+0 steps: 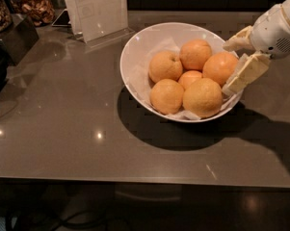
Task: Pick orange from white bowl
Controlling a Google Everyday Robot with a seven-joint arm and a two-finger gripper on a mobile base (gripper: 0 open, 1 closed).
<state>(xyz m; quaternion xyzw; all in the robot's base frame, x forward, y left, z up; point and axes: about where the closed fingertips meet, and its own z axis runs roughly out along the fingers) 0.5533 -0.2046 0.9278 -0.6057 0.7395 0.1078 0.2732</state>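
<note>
The white bowl (137, 57) stands on the dark counter, lined with white paper and holding several orange fruits. The orange (218, 66), large and deep in colour, lies at the bowl's right side. A paler yellow-orange fruit (203, 97) lies in front of it, and a smaller fruit (189, 78) sits in the middle. My gripper (229, 67) comes in from the right at the bowl's right rim. It is open, with one finger behind the orange and the other in front of it. It holds nothing.
A clear acrylic sign holder (97, 11) stands behind the bowl at the left. Dark containers (9, 28) with dried goods are at the far left. The counter's front edge (135, 179) runs across the lower part of the view.
</note>
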